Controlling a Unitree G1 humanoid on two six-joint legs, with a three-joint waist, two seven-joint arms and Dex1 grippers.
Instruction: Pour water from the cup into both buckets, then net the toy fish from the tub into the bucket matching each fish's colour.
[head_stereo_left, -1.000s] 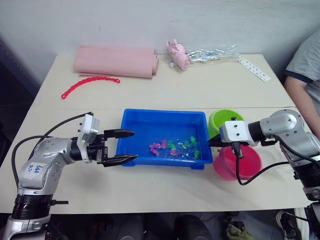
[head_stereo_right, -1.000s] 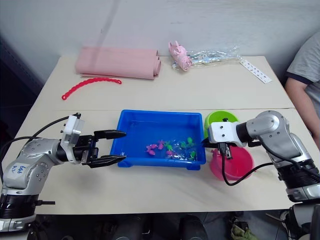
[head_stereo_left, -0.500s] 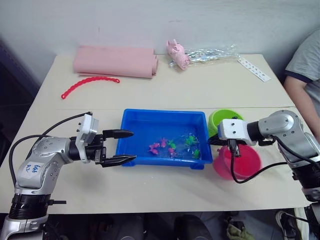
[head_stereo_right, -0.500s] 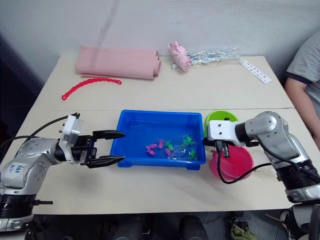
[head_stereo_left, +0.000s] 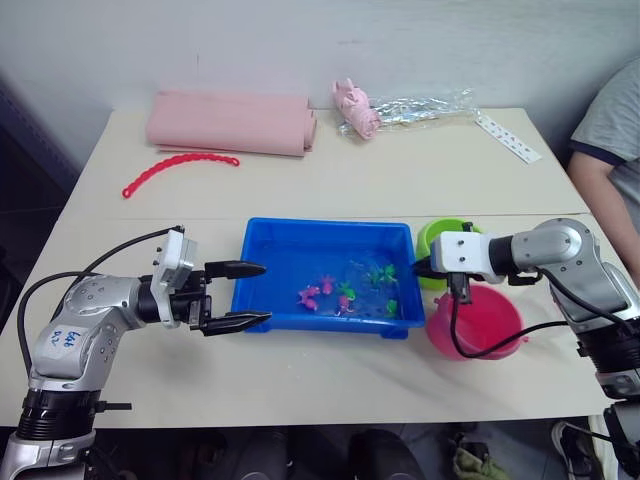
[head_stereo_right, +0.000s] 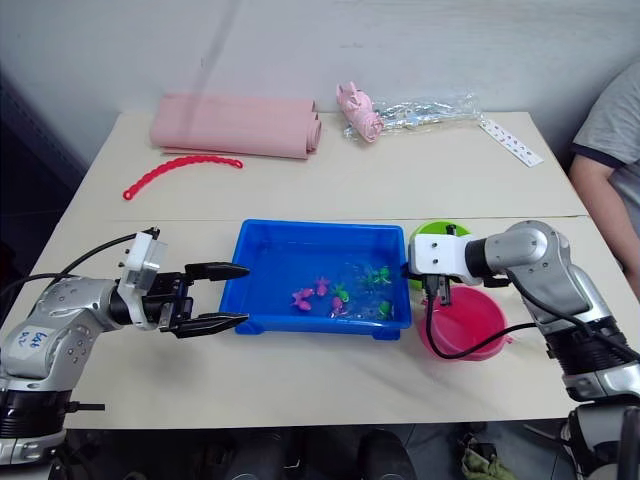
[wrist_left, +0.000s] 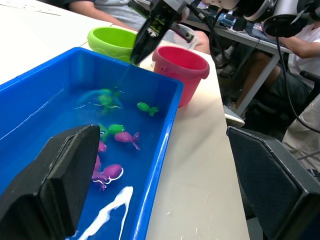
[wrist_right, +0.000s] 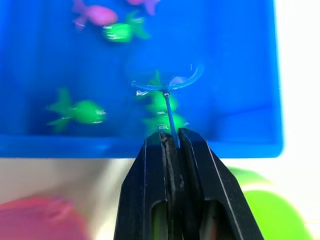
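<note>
The net (wrist_right: 167, 85) is clamped by the right gripper (wrist_right: 172, 142) over the tub (head_stereo_left: 262, 243), whose toy fish (head_stereo_left: 345, 293) are gathered toward the right end. The left gripper (head_stereo_left: 250, 294) is held agape at the tub's left wall. The green bucket (head_stereo_left: 433, 236) and pink bucket (head_stereo_left: 485, 325) are set beside the tub, near the table's (head_stereo_left: 300, 380) right edge; a red bead chain (head_stereo_left: 178, 168) and a pink roll (head_stereo_left: 230, 122) are placed along the far edge.

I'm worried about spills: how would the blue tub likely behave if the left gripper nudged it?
The tub holds water, so it would probably feel heavy and slide rather than tip. Its shallow walls suggest the water may slosh over. The toy fish would likely drift. The left gripper is open beside it.
</note>
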